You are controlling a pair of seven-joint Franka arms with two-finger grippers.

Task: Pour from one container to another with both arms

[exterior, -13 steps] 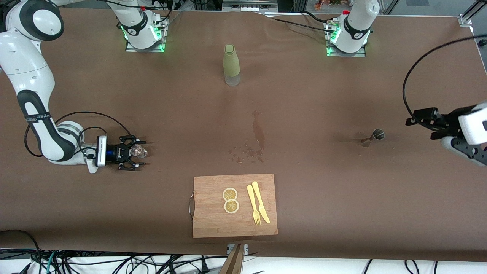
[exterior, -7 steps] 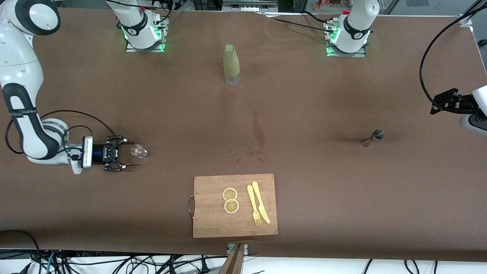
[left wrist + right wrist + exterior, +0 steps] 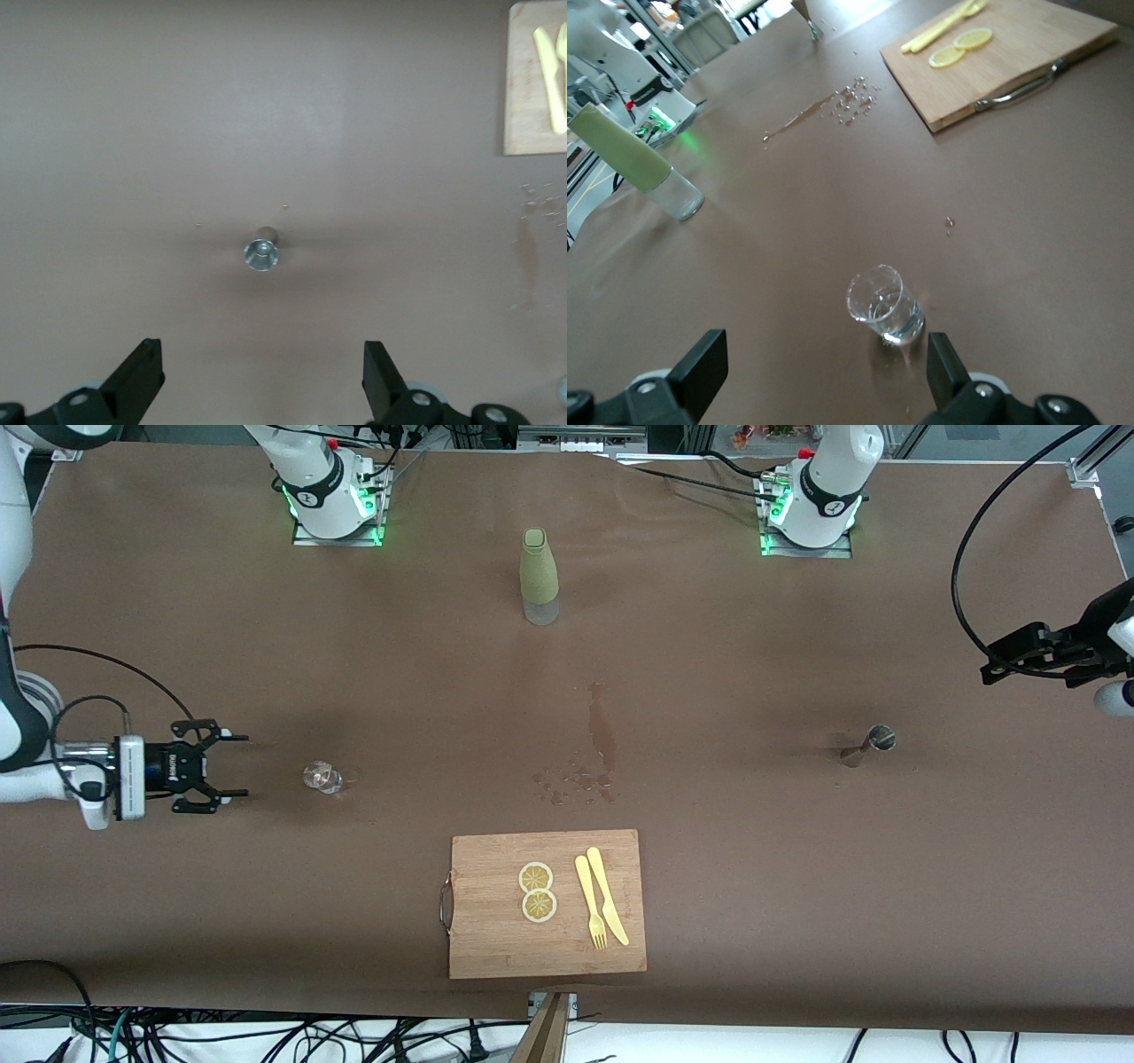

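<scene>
Both grippers gape empty: the right gripper (image 3: 232, 766) low beside the glass (image 3: 322, 778), apart from it; the left gripper (image 3: 990, 662) high over the table, well away from the jigger (image 3: 869, 744).

Spill (image 3: 595, 755) between glass (image 3: 322, 778) and jigger (image 3: 869, 744).

We see broad bare brown table covering (image 3: 797, 886) around four scattered obstacles: a small clear glass (image 3: 322, 778) toward the right arm's end, a small metal jigger (image 3: 870, 743) toward the left arm's end, a tall green-sleeved bottle (image 3: 539, 576) between the bases, and a wooden cutting board (image 3: 496, 948) nearest the camera.
</scene>
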